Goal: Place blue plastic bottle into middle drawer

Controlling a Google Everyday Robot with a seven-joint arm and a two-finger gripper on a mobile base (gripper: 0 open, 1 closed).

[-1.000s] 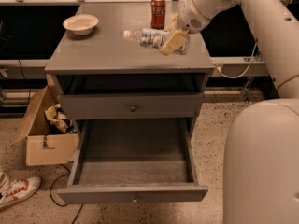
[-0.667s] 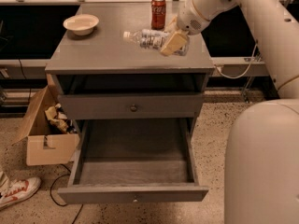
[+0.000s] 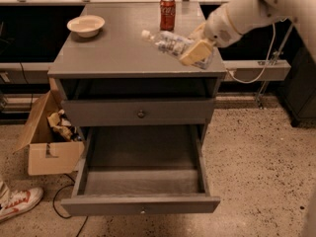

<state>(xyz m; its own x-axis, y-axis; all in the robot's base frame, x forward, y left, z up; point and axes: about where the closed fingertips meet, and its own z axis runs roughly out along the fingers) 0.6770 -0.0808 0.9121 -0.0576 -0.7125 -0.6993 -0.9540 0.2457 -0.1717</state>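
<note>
The blue plastic bottle [image 3: 168, 42], clear with a white cap and a pale label, lies tilted over the right front part of the cabinet top [image 3: 118, 53], cap pointing left. My gripper [image 3: 197, 52] comes in from the right and is shut on the bottle's base end, just above the top's front right edge. The middle drawer [image 3: 143, 181] is pulled wide open below, and its grey floor is bare. It sits lower and further forward than the gripper.
A red soda can [image 3: 167, 13] stands at the back of the top, behind the bottle. A white bowl [image 3: 86, 25] sits at the back left. The knobbed drawer front [image 3: 141, 113] above is shut. A cardboard box [image 3: 49, 152] and a shoe [image 3: 17, 204] are on the floor at left.
The gripper and the bottle have shifted a little to the right and toward the front edge. The drawer and the can have not moved.
</note>
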